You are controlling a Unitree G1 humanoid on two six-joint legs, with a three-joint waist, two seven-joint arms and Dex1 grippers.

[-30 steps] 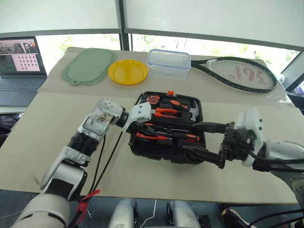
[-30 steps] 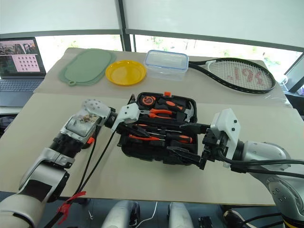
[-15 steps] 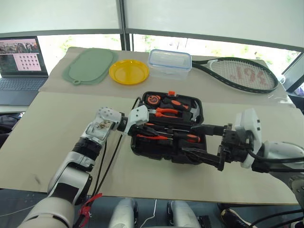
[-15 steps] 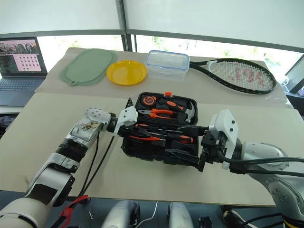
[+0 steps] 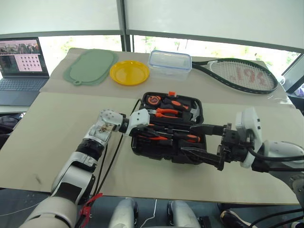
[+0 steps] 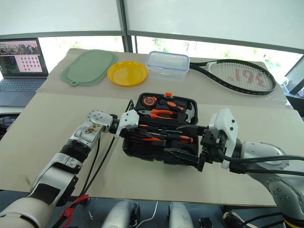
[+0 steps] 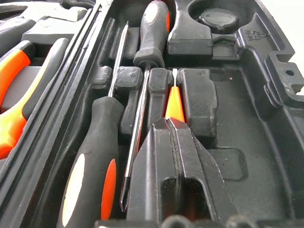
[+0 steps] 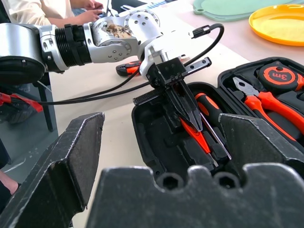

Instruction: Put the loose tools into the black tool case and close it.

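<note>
My left gripper [image 8: 187,111], fingers pressed together on the slim red-orange tester [image 7: 174,104], is now lowering it into a moulded slot of the open black plastic hinged tool case [image 5: 167,127], which is sitting mid-table toward the near edge. Versus a second ago my left hand has dropped and pushed further in over the case's left end, so the tester is nearly seated beside the orange-and-black screwdrivers [image 7: 97,161]; I judge placing is almost done, release coming next. My right gripper [image 5: 209,142] is staying put at the case's right end, fingers spread wide, holding nothing. An orange-and-black utility knife [image 8: 129,70] is lying on the table left of the case, not yet packed, so closing is still ahead. The tennis racket [image 5: 240,73] and yellow plate [image 5: 128,72] at the far edge are sitting unchanged.
</note>
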